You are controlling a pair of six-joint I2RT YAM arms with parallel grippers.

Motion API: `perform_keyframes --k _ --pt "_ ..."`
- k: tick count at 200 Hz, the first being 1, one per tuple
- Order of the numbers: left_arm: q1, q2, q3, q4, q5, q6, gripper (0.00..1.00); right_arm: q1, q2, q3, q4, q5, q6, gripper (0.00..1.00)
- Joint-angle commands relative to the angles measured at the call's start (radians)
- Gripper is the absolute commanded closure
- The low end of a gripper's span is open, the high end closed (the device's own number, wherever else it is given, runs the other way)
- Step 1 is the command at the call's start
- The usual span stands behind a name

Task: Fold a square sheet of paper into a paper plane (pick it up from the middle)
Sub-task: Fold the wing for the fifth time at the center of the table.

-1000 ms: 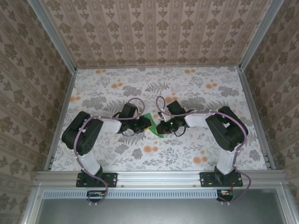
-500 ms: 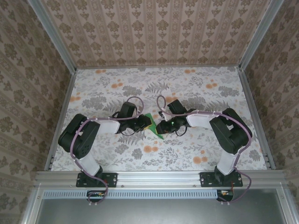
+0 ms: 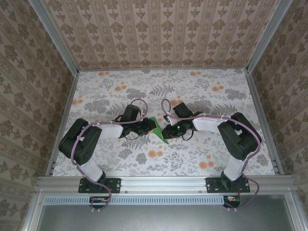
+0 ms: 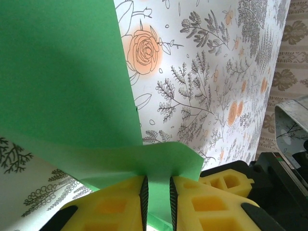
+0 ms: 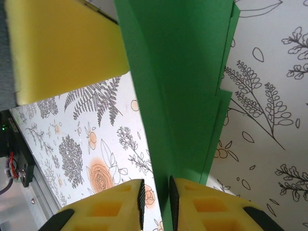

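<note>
The left arm (image 3: 103,129) and right arm (image 3: 211,123) bend inward from the near corners, wrists low. The left end effector (image 4: 157,185) and right end effector (image 5: 155,190) face each other, almost touching. Each one's 2 yellow fingers (image 4: 110,207) are part open at the folded green paper (image 4: 57,72).

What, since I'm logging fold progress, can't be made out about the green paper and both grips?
1. Top external: the green paper is too small and is half covered by the left gripper and the right gripper, so the fold shape is unclear.
2. Left wrist: a paper flap drapes across the jaws. Whether they pinch it, I cannot tell.
3. Right wrist: the paper enters the narrow jaw gap, where contact is hidden. The top edge cuts off its far end.
</note>
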State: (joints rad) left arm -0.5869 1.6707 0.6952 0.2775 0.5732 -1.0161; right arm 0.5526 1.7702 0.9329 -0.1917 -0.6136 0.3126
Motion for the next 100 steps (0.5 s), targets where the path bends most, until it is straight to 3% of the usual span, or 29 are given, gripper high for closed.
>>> perform_keyframes --k 1,100 --pt "-0.008 -0.032 -0.017 -0.007 0.017 0.009 0.78 0.005 0.026 0.03 -0.026 -0.003 -0.023 0.78" --pt "-0.024 -0.06 -0.054 -0.014 0.018 -0.006 0.78 0.028 0.057 0.063 -0.057 0.017 -0.069 0.79"
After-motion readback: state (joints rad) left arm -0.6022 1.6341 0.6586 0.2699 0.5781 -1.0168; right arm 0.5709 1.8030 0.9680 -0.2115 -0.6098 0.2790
